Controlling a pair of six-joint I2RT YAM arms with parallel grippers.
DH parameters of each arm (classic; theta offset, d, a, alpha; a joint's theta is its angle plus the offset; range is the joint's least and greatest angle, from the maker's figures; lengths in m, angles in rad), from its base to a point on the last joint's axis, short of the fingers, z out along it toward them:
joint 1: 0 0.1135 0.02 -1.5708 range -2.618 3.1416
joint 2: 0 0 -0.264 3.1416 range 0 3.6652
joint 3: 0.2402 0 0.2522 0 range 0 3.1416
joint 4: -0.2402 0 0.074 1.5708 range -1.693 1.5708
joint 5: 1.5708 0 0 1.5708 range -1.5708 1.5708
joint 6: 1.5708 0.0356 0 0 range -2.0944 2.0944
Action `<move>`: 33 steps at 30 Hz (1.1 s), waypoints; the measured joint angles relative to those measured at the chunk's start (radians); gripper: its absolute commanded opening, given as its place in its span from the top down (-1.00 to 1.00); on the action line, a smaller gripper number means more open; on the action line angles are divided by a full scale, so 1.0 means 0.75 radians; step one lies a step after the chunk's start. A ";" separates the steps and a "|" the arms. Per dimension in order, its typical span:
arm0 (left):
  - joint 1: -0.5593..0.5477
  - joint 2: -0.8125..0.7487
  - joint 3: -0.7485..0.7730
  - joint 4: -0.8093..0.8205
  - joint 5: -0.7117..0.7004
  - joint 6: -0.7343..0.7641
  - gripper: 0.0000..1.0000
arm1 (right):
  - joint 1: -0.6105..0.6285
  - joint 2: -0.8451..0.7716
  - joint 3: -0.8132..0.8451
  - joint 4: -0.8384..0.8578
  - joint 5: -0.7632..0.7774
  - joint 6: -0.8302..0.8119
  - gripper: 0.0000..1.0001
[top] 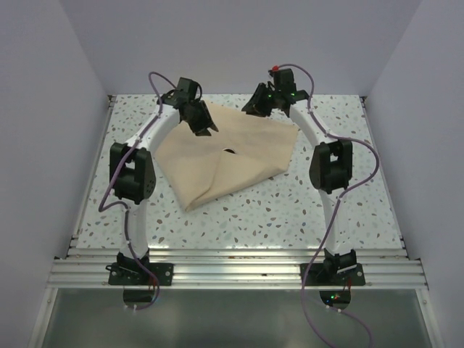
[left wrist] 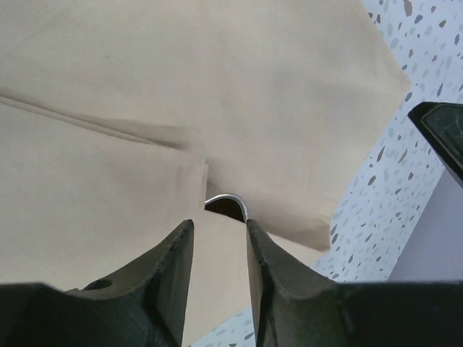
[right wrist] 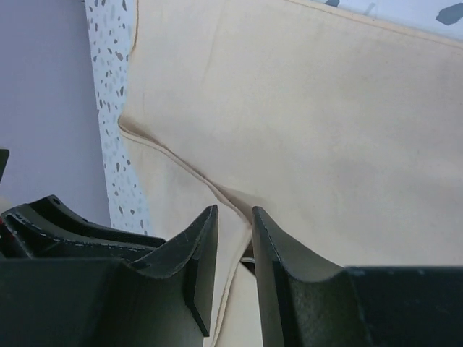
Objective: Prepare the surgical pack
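The surgical pack lies mid-table as a tan wrap sheet [top: 217, 159] folded over its contents, its flaps meeting around a small dark gap [top: 229, 151]. In the left wrist view a curved shiny tray rim [left wrist: 233, 197] peeks out of that gap between the tan flaps [left wrist: 217, 87]. My left gripper [top: 205, 129] hovers over the wrap's far left part; its jaws [left wrist: 219, 223] stand apart with cloth and the dark gap seen below them. My right gripper [top: 256, 106] is at the wrap's far right edge. Its jaws [right wrist: 234, 210] are apart and empty, well above the wrap [right wrist: 210, 184].
The speckled tabletop [top: 304, 210] is enclosed by pale walls at the left, right and back. An aluminium rail [top: 232, 272] runs along the near edge and carries both arm bases. The right arm's elbow [top: 330, 165] and the left arm's elbow [top: 130, 170] flank the wrap.
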State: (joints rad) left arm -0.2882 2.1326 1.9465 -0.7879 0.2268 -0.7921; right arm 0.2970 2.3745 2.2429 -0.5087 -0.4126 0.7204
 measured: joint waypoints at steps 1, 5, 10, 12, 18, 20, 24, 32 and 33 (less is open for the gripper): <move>-0.005 0.005 0.001 0.012 0.010 0.002 0.14 | -0.004 -0.008 -0.012 -0.012 0.003 -0.011 0.41; -0.025 0.054 0.072 0.022 0.042 0.018 0.11 | -0.014 -0.009 -0.030 -0.074 0.004 -0.050 0.42; -0.029 0.044 0.104 0.014 -0.001 0.078 0.19 | -0.016 -0.034 -0.081 -0.192 0.022 -0.140 0.42; -0.029 -0.002 0.047 0.031 -0.019 0.101 0.28 | -0.016 -0.096 -0.181 -0.246 0.046 -0.187 0.42; -0.029 -0.276 -0.394 0.100 -0.024 0.160 0.56 | 0.003 -0.314 -0.431 -0.438 0.142 -0.302 0.40; -0.029 -0.307 -0.468 0.101 -0.024 0.190 0.56 | 0.026 -0.388 -0.489 -0.493 0.189 -0.325 0.41; -0.029 -0.303 -0.506 0.107 -0.031 0.255 0.57 | 0.072 -0.520 -0.616 -0.528 0.251 -0.334 0.52; -0.028 -0.180 -0.328 0.120 -0.049 0.331 0.55 | 0.075 -0.549 -0.742 -0.541 0.313 -0.335 1.00; -0.028 -0.157 -0.306 0.118 -0.050 0.338 0.54 | 0.074 -0.544 -0.763 -0.541 0.315 -0.336 1.00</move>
State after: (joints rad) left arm -0.3096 2.0151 1.7172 -0.6994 0.1890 -0.5385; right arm 0.3523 1.9663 1.6703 -0.9142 -0.1764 0.4683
